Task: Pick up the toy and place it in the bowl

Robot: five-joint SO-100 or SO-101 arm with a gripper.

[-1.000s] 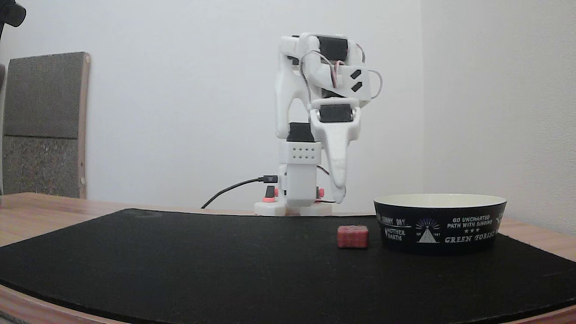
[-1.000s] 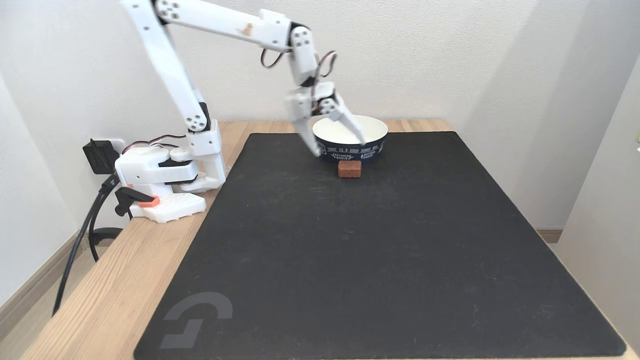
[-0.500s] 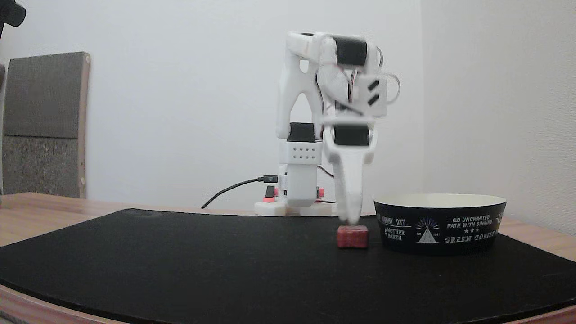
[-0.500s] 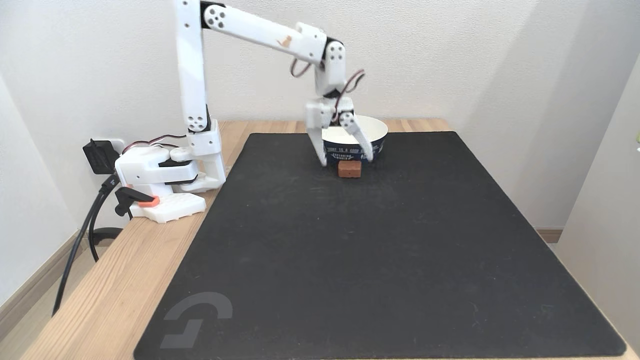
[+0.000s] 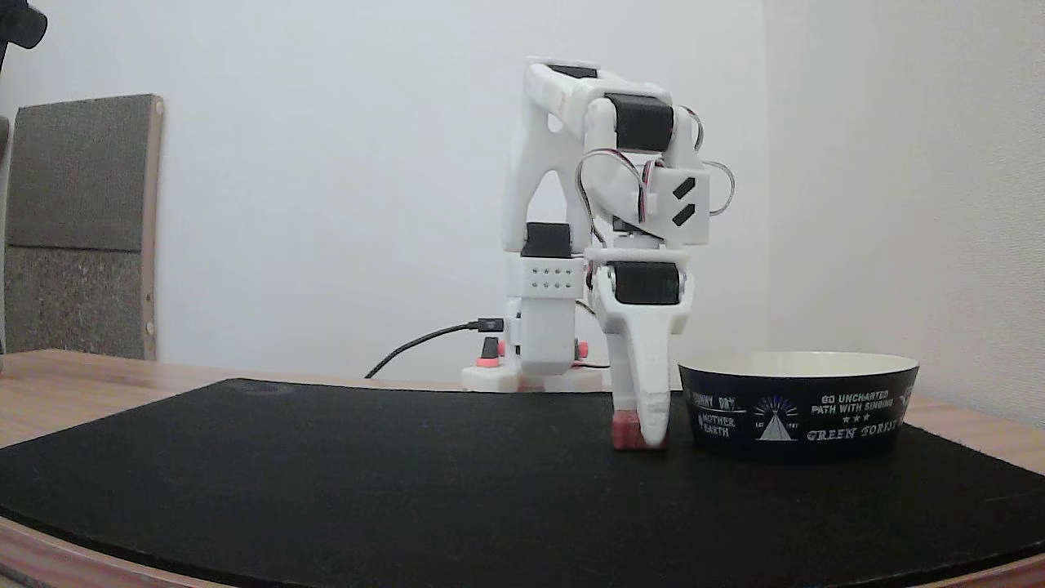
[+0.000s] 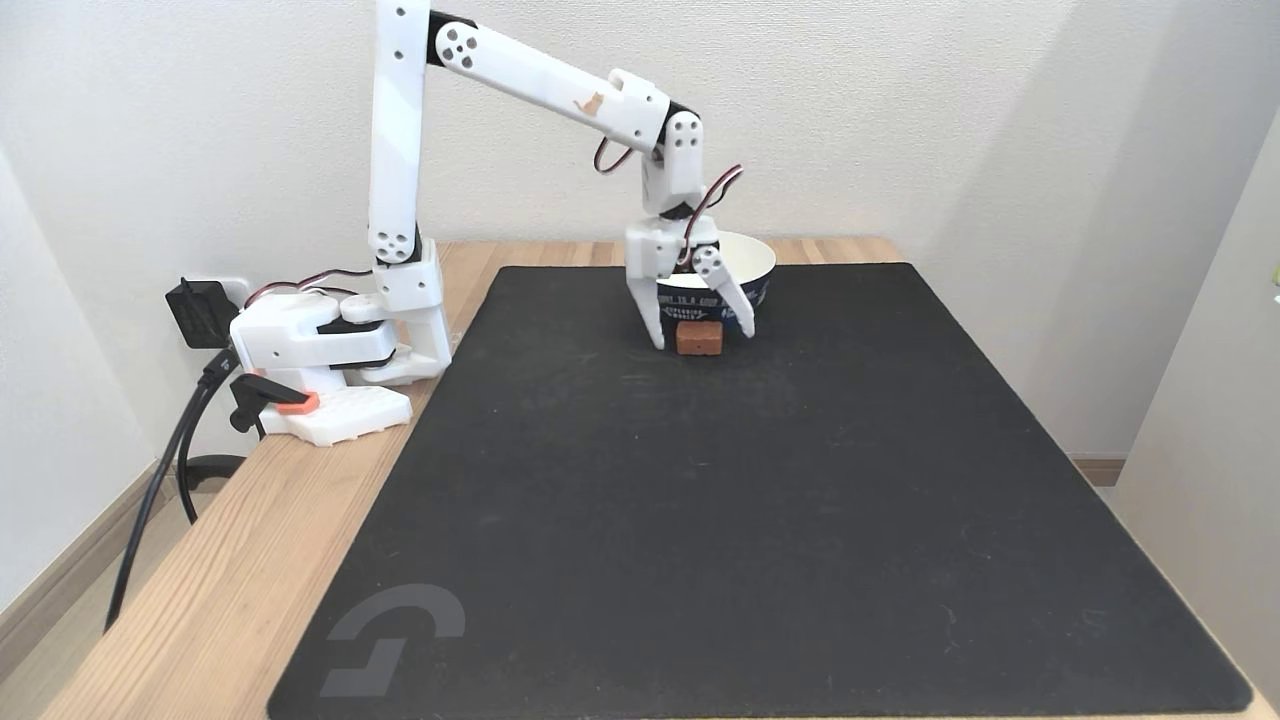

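Toy (image 6: 698, 338) sits on the black mat (image 6: 760, 520), just in front of the bowl (image 6: 762, 262) in a fixed view; in the low fixed view it's (image 5: 625, 431) just left of the bowl (image 5: 800, 408), mostly hidden behind one finger. Gripper (image 6: 700, 338) is spread wide, pointing down, a finger on either side of the toy, tips near mat level. Not clamped on it.
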